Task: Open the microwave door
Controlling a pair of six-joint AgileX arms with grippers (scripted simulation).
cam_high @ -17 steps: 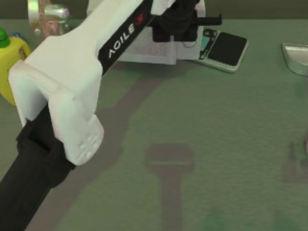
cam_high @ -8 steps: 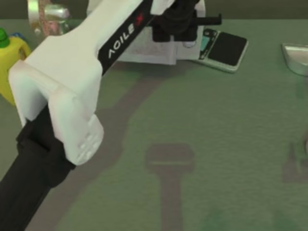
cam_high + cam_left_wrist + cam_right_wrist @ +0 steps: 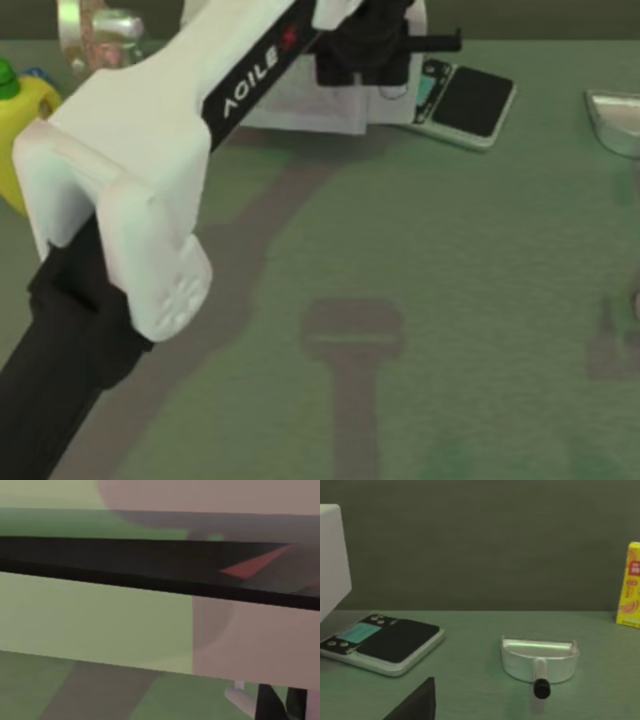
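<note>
At the table's far edge, left of centre, the small white boxy microwave (image 3: pixel 300 100) sits mostly hidden under my left arm. The left gripper (image 3: pixel 375 45) hangs black at its front — whether its fingers are apart I cannot tell. Since a second ago the arm's white housing has edged slightly left. A flat black-and-white scale (image 3: pixel 465 100) lies just right.

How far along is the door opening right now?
Done: the left arm has reached the microwave at the table's far edge. In hand: its gripper is at the front; grip and door state are hidden. Left: swinging the door open. The right arm is out of view.
</note>
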